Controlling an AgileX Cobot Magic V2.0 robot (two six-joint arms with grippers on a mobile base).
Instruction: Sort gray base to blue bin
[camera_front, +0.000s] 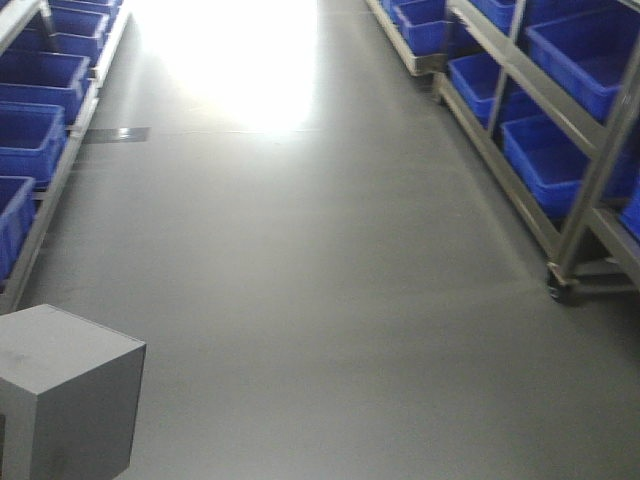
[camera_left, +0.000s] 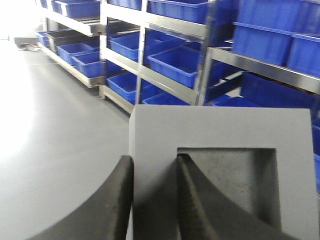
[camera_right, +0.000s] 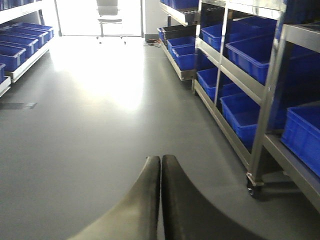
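Aisle scene, 3 views. The left gripper (camera_left: 154, 160) is clamping 1 wall of the gray base (camera_left: 220, 130). Its 2 dark fingers (camera_left: 112, 205) are standing a narrow way apart, with only that wall between them. 1 finger is lying against the block's outer side. The other is reaching down into the square recess (camera_left: 235, 180), pressing on the inner face. The recessed face is pointing toward the left wrist camera.

In the front view the gray base (camera_front: 65, 390) is showing at the lower left corner, plain flat sides outward, with the gray floor (camera_front: 330, 300) running behind it. Whether it is touching the floor cannot be told.

The right gripper (camera_right: 160, 159) is closed with nothing in it, its 2 fingers meeting along their length and pointing down the aisle.

Metal racks (camera_right: 265, 100) are lining both sides of the aisle, and blue bins (camera_left: 175, 62) are sitting on their shelves, well apart from the block. Which bin is the one meant cannot be told. A caster (camera_front: 560, 290) is carrying the near corner of the right-hand rack. At the far end a chair (camera_right: 109, 12) is standing in bright glare.
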